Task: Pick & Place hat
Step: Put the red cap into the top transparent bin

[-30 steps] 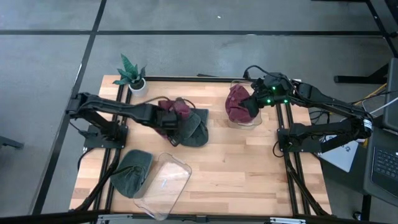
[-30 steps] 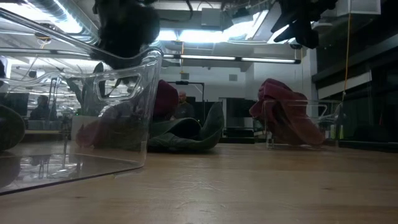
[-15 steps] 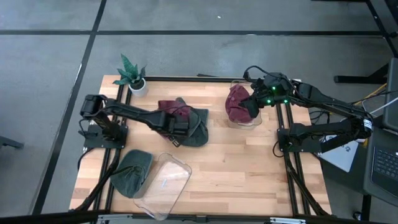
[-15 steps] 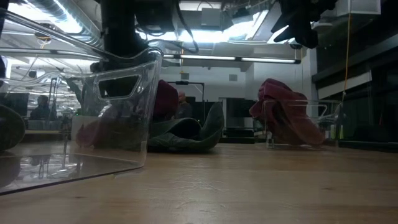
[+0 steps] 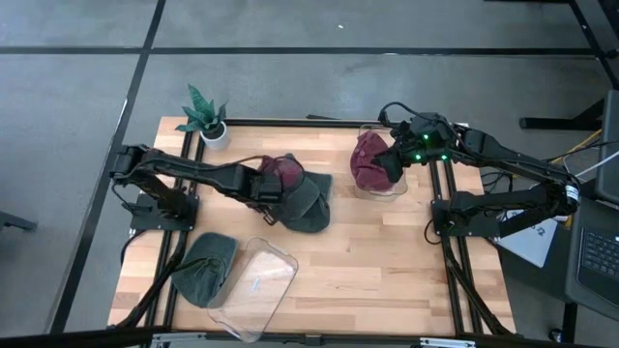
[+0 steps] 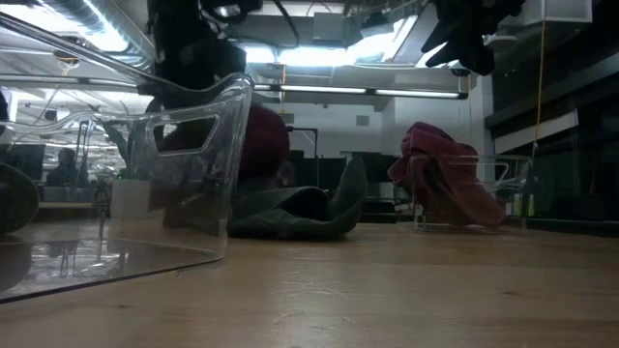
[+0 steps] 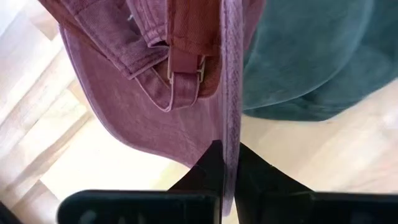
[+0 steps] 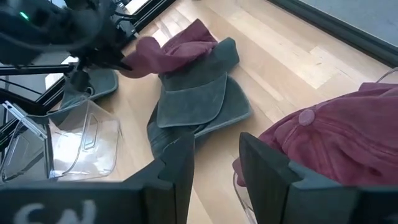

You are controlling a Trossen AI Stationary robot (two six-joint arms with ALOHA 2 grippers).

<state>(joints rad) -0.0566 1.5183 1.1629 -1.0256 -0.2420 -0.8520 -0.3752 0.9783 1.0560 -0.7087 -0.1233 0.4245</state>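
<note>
Now the left gripper (image 5: 271, 186) pinches a maroon hat (image 5: 281, 169) above the green hats (image 5: 308, 201) on the desk (image 5: 387, 251) — the right gripper (image 5: 395, 155), half open, hovers over a bin (image 5: 379, 188)

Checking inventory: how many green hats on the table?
2: one green hat mid-table beside the left gripper's maroon hat, another near the front-left corner. More may be hidden.

We read this as a lab or open workshop: wooden table (image 5: 368, 251) on grey concrete floor (image 5: 309, 77), exposed ducts (image 6: 87, 29) and strip lights (image 6: 387, 93) overhead.
</note>
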